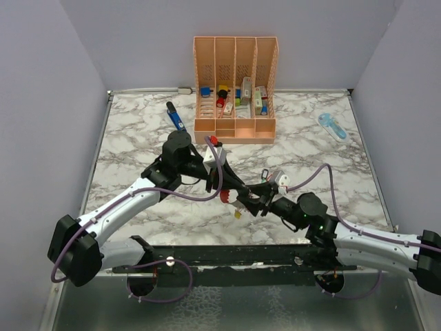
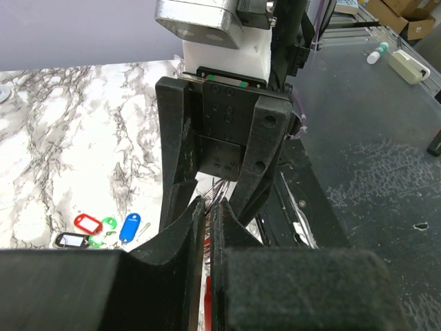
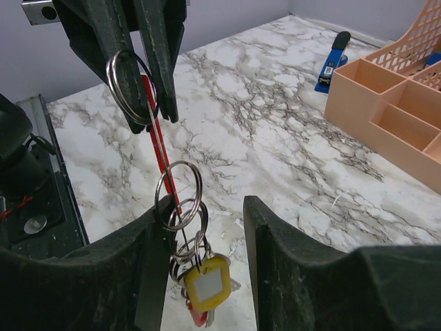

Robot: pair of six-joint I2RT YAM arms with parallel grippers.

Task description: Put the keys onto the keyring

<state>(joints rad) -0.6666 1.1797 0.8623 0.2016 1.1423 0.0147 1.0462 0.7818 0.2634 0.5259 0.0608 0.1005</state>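
Here, left end effector [image 2: 207, 212] clenched on keyring [image 3: 160, 148], yellow-tagged keys [image 3: 204, 284] hanging below, inside released right end effector [image 3: 207, 205]

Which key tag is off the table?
Yellow tag, hanging from rings below the left gripper. The red tag, green tag, blue tag and black tag lie on the table.

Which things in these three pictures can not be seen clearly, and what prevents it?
- Top view: the keyring is mostly covered by the left arm and right arm. The organizer contents are too small to name.
- Left wrist: the left fingers hide their grip, and only some silver rings and a red sliver show.
- Right wrist: the bunch under the yellow tag is cut off by the bottom edge and the right fingers.
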